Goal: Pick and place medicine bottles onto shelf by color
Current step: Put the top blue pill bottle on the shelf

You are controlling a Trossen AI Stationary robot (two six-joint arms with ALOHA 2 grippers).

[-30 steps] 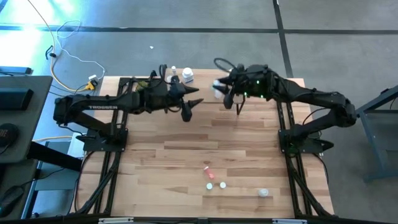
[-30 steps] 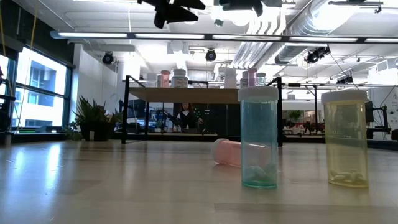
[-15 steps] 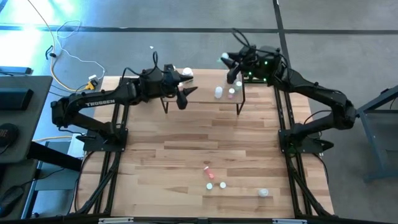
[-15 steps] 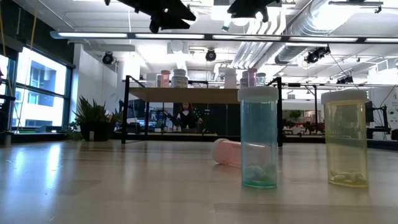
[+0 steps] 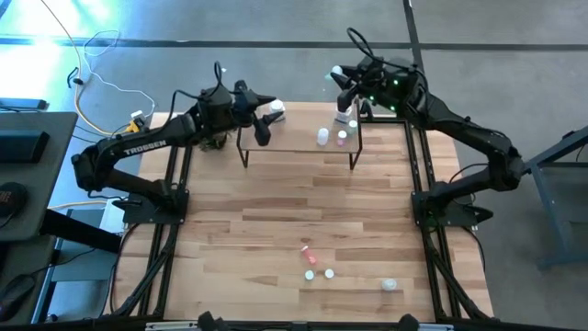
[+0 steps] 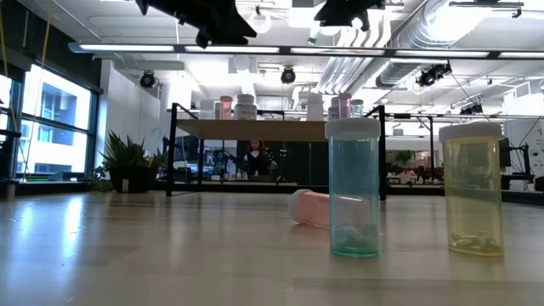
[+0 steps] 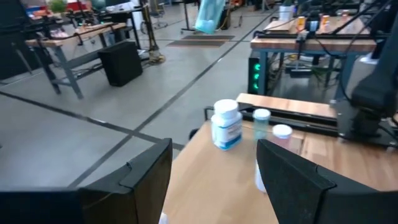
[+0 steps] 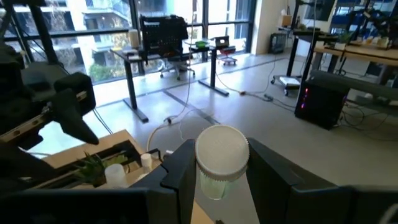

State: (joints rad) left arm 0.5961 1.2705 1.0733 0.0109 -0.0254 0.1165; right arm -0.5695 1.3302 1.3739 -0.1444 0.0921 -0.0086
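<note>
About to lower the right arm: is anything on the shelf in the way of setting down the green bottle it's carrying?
Nothing blocks it outright. The right gripper holds the green bottle over the shelf at its right end, where three small bottles already stand; the open plank beside them looks free. The left gripper hangs at the other end.

- The left arm (image 5: 138,152) is showing dark links with white "TROSSEN" lettering.
- The right arm (image 5: 459,129) is carrying black cables and glowing green lights.

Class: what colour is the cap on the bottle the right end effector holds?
White, clearest in the right wrist view: round white cap.
</note>
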